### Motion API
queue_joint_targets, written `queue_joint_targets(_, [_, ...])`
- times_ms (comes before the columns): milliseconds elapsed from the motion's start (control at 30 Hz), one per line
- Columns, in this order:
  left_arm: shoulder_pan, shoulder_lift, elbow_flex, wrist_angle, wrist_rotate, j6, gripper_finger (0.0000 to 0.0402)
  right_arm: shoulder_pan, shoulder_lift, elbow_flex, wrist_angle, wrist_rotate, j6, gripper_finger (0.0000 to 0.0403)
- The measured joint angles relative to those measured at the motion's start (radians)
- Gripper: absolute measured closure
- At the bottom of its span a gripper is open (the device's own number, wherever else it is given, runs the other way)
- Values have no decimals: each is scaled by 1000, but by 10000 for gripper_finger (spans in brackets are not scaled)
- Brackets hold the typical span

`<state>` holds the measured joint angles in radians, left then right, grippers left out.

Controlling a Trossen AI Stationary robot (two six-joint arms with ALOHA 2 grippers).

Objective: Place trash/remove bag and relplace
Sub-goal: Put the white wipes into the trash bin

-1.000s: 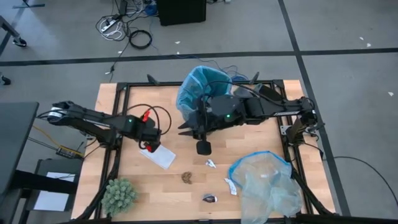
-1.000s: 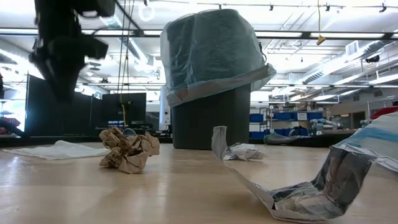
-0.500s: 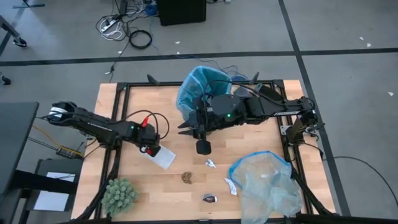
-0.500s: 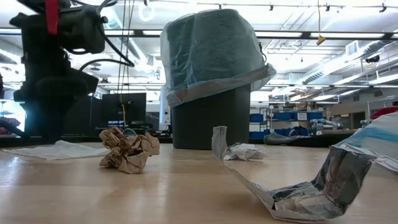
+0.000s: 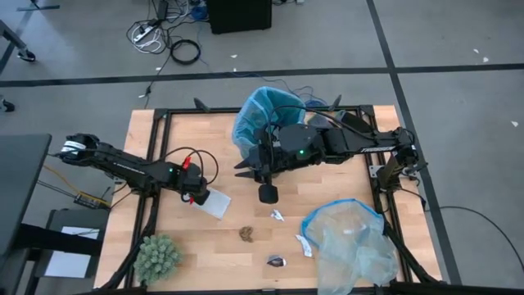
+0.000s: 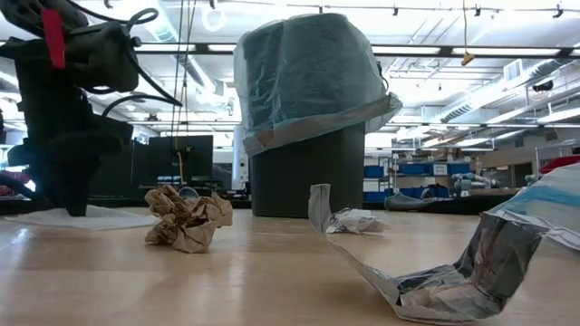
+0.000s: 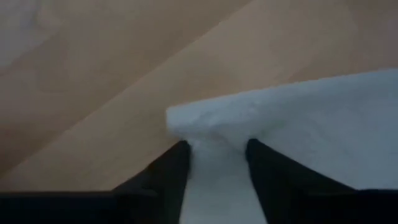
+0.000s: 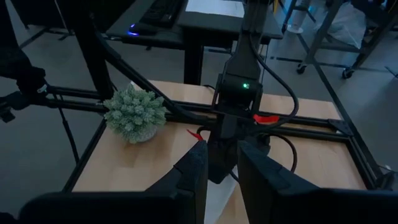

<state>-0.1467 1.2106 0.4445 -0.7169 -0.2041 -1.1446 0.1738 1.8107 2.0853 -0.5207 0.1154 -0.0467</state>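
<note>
Comparing with a second ago: the left gripper (image 5: 199, 197) has dropped from above the table (image 5: 246, 254) down onto the flat white paper sheet (image 5: 216, 204) at its left side, and its fingers (image 7: 163, 180) have narrowed — the sheet's edge is now bunched up between them. The right gripper (image 8: 217, 180) hasn't moved: it hangs just in front of the bin (image 5: 264, 123), jaws a narrow gap apart, holding nothing. Bin is a dark cylinder with the thin, crinkly sky-blue bag (image 6: 308, 77) pulled over its rim. Rest of the trash is unmoved — a crumpled brown paper wad (image 6: 188, 217), a twisted glossy wrapper (image 6: 435, 276), small white scraps (image 5: 277, 215). A paler, clearer plastic bag (image 5: 350, 239) lies crumpled at the right; a green spiky ball (image 5: 156, 256) sits at the front-left corner.
</note>
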Motion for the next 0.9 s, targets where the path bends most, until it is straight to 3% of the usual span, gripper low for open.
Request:
queue_joint_targets(200, [2,8,36,4,-11,70,385,-1,0,0,-3,27,-1,329])
queue_joint_targets(367, [2,10,124,9,18,159,395,-2,-3,0,-26,30,6,329])
queue_joint_targets(567, [2,7,319,-69,21,280,398,-1,-23,0,-212,18,79,329])
queue_joint_targets(733, [2,7,586,-219,12,482,399,4,-24,0,-412,19,194,329])
queue_joint_targets(900, [16,6,876,-303,-61,641,400,20,-24,0,-585,30,280,329])
